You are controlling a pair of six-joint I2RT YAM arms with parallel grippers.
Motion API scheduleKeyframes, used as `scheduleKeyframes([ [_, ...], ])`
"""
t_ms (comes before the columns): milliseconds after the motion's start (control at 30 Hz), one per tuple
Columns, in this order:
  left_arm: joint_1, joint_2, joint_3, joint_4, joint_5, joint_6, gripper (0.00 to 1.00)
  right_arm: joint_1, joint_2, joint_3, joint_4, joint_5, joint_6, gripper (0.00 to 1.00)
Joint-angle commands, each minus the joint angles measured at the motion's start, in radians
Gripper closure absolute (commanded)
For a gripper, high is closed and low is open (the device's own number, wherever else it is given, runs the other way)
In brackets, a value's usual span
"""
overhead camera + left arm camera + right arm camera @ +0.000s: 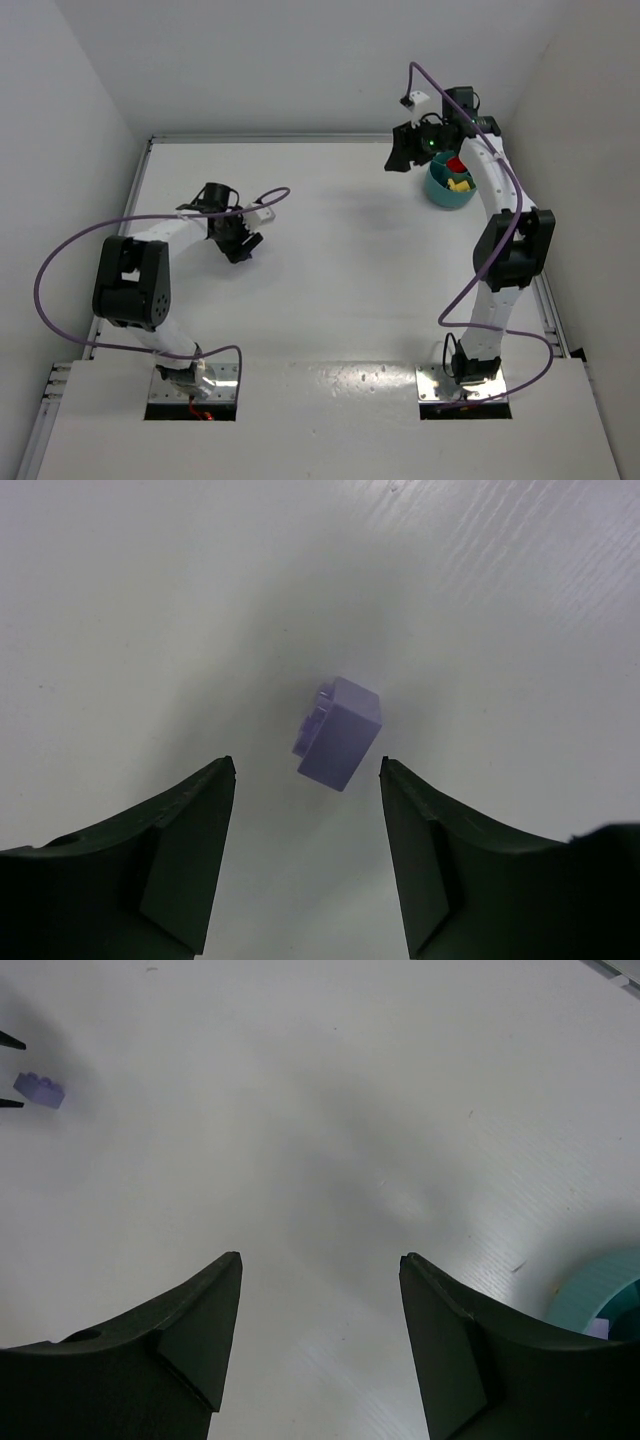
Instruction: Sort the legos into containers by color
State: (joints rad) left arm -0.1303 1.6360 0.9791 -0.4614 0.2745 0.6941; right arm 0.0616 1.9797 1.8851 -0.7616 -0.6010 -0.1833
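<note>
A small purple lego [340,732] lies on the white table just ahead of my left gripper [307,770], which is open and empty with a finger on either side of it. The same lego shows far left in the right wrist view [40,1090]. In the top view it is hidden under the left gripper [240,245]. The round teal dish [437,190] stands at the far right and holds a red lego [455,163] and a yellow lego [458,184]. My right gripper [405,150] hovers just left of the dish, open and empty [320,1257]. The dish rim [600,1290] shows at its lower right.
White walls close in the table at the back and both sides. A raised rail [548,300] runs along the right edge. Purple cables loop off both arms.
</note>
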Motion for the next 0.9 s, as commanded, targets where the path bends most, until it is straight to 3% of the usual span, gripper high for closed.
scheduleKeyframes([
  [0, -0.008, 0.027, 0.05, -0.003, 0.069, 0.05, 0.35, 0.004, -0.021, -0.009, 0.016, 0.009, -0.015, 0.35],
  [200, -0.008, 0.058, 0.082, -0.028, 0.103, 0.061, 0.41, 0.004, -0.021, -0.018, 0.016, 0.027, -0.015, 0.35],
  [500, -0.038, 0.079, 0.131, -0.046, 0.176, 0.007, 0.74, -0.014, -0.039, -0.09, 0.047, -0.048, 0.043, 0.35],
  [733, -0.029, 0.131, 0.32, -0.02, 0.484, -0.373, 0.79, -0.005, -0.027, -0.202, 0.205, -0.331, 0.284, 0.37],
  [767, -0.029, 0.143, 0.331, 0.044, 0.517, -0.503, 0.8, 0.006, -0.012, -0.202, 0.256, -0.382, 0.318, 0.37],
  [867, -0.029, 0.143, 0.34, 0.226, 0.623, -0.701, 0.8, 0.018, 0.036, -0.189, 0.353, -0.434, 0.47, 0.4],
])
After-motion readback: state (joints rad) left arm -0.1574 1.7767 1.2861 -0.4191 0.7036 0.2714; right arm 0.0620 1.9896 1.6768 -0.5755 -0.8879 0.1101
